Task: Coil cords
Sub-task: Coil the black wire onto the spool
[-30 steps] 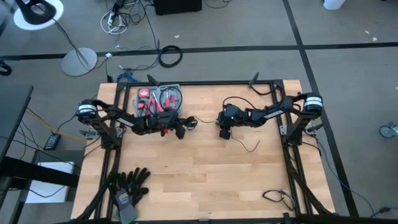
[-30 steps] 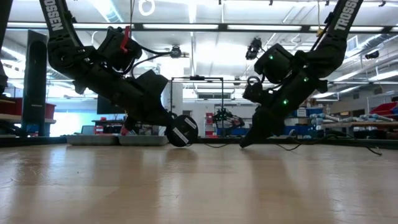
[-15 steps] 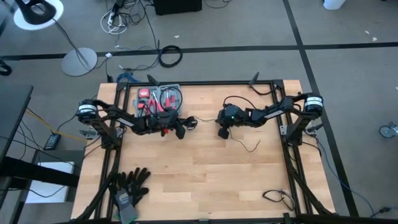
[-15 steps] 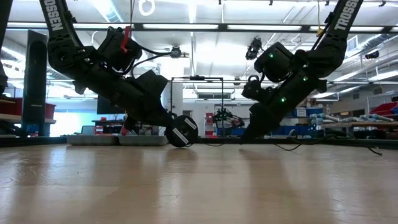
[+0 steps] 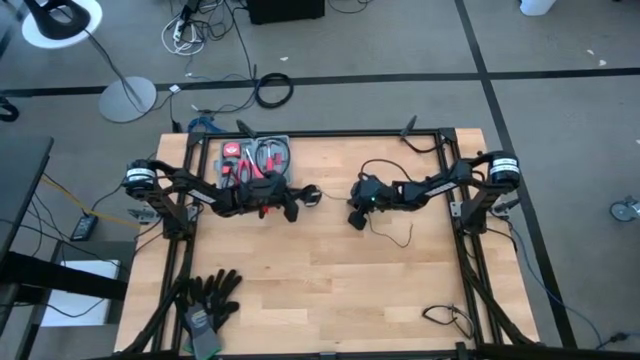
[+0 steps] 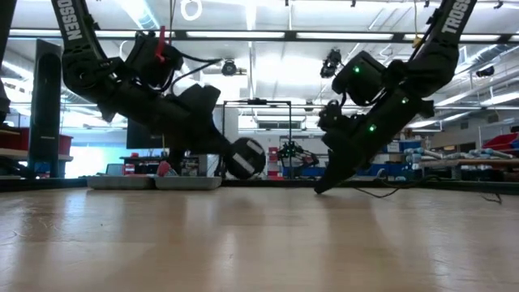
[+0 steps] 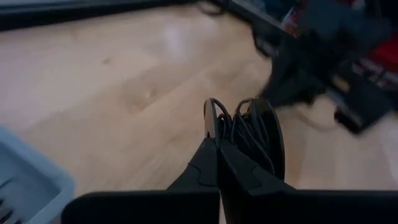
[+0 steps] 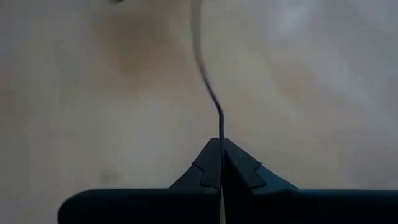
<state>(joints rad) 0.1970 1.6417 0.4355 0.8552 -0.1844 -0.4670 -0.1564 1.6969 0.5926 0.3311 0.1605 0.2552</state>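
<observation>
Since the earlier frame our right gripper point(image 5: 354, 219) has closed on the cord point(image 8: 214, 106) and our left one has lifted the coil off the table.

We see 2 grippers near the table's point(image 5: 330, 300) middle: the left gripper point(image 7: 218, 146), fingers pressed together, pinches a wound coil point(image 7: 249, 140) of cord, held just clear of the wood in the low view; the right, also clamped tight, grips a single strand with its tip down at the surface. Loose cord point(image 5: 400, 236) trails on the wood just beside the right gripper, toward the right arm's base. Behind our left arm a tray point(image 5: 256, 158) of red tools sits at the far edge. Black gloves point(image 5: 210, 298) lie at the near left corner, a pair of glasses point(image 5: 447, 318) at the near right. Between them we have bare wood.
</observation>
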